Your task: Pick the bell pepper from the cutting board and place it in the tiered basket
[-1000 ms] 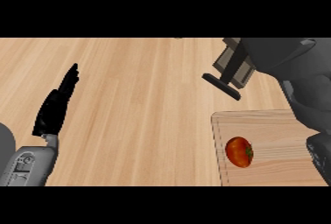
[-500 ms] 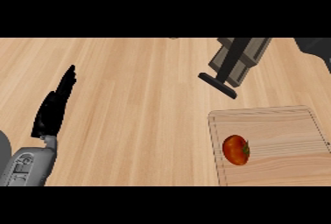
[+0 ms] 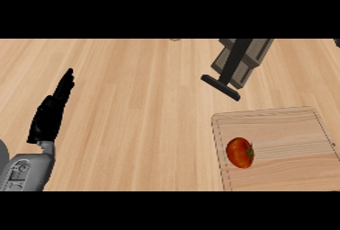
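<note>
A red-orange bell pepper (image 3: 239,152) lies on its side near the left edge of the wooden cutting board (image 3: 285,130) at the lower right. The tiered basket (image 3: 240,60), a grey frame on a black foot, stands at the top right, beyond the board. My left hand (image 3: 51,112) rests open at the left with its fingers straight and pointing away, far from the pepper and holding nothing. My right hand does not show in this view.
The light wooden counter (image 3: 146,103) stretches between my left hand and the board. The board runs out of the view's right edge.
My right arm, which covered the right side over the board and basket a second ago, has left the view. The left hand has not moved. The pepper lies where it was.
</note>
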You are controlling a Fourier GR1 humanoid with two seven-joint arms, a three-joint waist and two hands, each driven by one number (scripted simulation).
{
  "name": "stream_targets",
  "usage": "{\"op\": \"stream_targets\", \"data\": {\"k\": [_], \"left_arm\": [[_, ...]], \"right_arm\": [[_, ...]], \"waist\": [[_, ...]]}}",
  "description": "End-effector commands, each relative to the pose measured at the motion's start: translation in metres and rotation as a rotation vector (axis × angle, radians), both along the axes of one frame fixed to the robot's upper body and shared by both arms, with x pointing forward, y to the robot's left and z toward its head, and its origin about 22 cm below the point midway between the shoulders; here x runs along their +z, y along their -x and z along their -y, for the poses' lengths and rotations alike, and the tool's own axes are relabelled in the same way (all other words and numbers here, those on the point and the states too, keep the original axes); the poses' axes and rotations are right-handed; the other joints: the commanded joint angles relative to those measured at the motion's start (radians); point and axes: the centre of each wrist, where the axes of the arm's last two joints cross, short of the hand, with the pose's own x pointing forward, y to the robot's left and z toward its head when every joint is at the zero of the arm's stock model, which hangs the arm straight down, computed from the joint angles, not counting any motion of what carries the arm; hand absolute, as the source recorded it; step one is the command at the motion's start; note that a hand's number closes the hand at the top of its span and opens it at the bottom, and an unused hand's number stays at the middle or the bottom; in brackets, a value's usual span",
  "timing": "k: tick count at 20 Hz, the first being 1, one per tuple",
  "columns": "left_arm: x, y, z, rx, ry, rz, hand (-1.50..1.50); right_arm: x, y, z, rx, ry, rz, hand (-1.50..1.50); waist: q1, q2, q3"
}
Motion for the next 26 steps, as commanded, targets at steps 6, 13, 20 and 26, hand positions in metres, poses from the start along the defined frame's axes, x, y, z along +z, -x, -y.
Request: {"op": "stream_targets", "data": {"k": [6,13,20,26], "left_arm": [[0.003,0.014,-0.002,0.018,-0.011,0.003,0.0],[-0.013,0.009,0.012,0.022,-0.003,-0.006,0.0],[-0.015,0.01,-0.001,0.023,0.006,-0.013,0.0],[-0.015,0.014,-0.004,0.034,0.008,-0.022,0.0]], "right_arm": [[-0.025,-0.012,0.02,0.028,-0.18,-0.054,1.5],[-0.047,-0.018,0.024,-0.005,-0.419,-0.018,-1.5],[-0.038,-0.012,0.032,0.031,-0.444,0.267,-1.5],[0.004,0.006,0.023,0.006,-0.401,0.433,-1.5]], "waist": [[-0.008,-0.007,0.001],[-0.028,-0.008,0.001],[-0.029,-0.008,0.001],[-0.028,-0.013,0.001]]}}
